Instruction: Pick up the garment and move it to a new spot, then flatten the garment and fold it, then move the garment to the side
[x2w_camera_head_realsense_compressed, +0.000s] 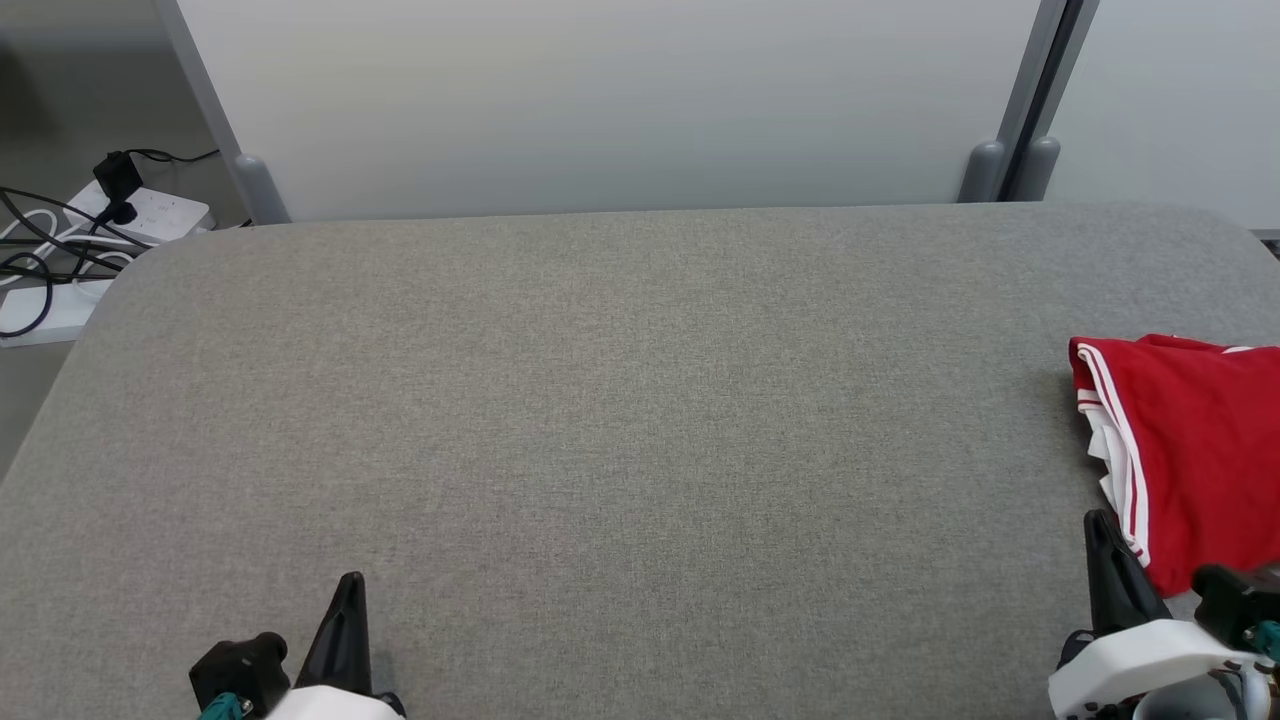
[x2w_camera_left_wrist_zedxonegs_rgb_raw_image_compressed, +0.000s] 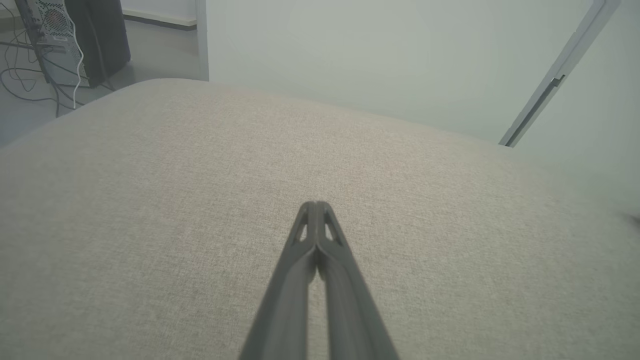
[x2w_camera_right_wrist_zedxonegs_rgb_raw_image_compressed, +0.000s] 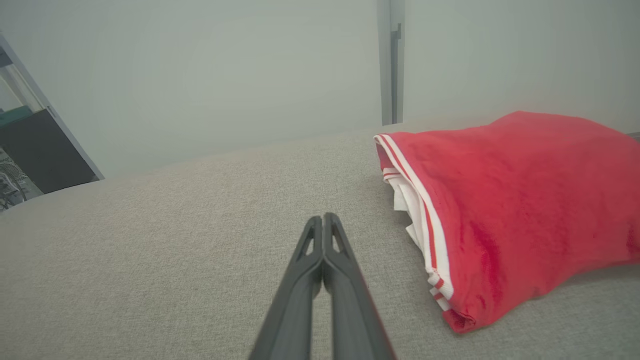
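A red garment (x2w_camera_head_realsense_compressed: 1195, 455) with white striped trim lies folded at the right edge of the grey table (x2w_camera_head_realsense_compressed: 600, 400); the right wrist view shows the garment (x2w_camera_right_wrist_zedxonegs_rgb_raw_image_compressed: 515, 200) as a thick bundle. My right gripper (x2w_camera_head_realsense_compressed: 1098, 525) stands just left of its near corner, apart from the cloth, and its tips meet in the right wrist view, the gripper (x2w_camera_right_wrist_zedxonegs_rgb_raw_image_compressed: 323, 218) shut on nothing. At the near left my left gripper (x2w_camera_head_realsense_compressed: 350, 585) hovers over bare cloth; in its own wrist view the left gripper (x2w_camera_left_wrist_zedxonegs_rgb_raw_image_compressed: 315, 205) is shut and empty.
Pale partition panels with grey posts (x2w_camera_head_realsense_compressed: 1000, 170) stand behind the table. A power strip with cables (x2w_camera_head_realsense_compressed: 110, 215) lies on the floor at the far left. A computer tower (x2w_camera_left_wrist_zedxonegs_rgb_raw_image_compressed: 52, 42) stands on the floor beyond the table's left corner.
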